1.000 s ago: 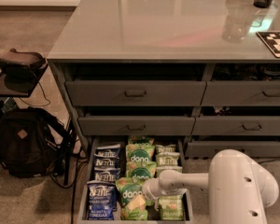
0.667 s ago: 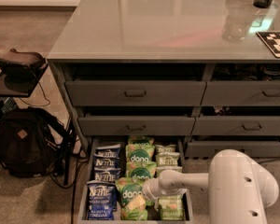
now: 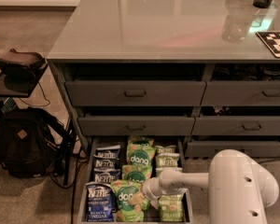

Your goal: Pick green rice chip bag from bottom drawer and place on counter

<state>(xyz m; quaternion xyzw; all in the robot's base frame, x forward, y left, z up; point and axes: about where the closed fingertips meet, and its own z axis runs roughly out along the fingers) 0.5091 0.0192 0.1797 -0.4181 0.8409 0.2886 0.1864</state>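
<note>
As in the earlier frames, the gripper remains low in the bottom drawer [image 3: 82, 196], against the front green rice chip bag [image 3: 125, 198], lettered "dang". Whether it is open or closed cannot be told. Left row: four blue Kettle bags [image 3: 106, 164], the front one reading "VINEGAR". The glossy grey counter [image 3: 168, 27] lies above; one black backpack [image 3: 23, 143] sits on the carpet.

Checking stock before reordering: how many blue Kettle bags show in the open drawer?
4, all in the left row of the bottom drawer: frontmost bag, second bag, third bag, rearmost bag. Others may lie hidden underneath. The hand is over the middle row.
</note>
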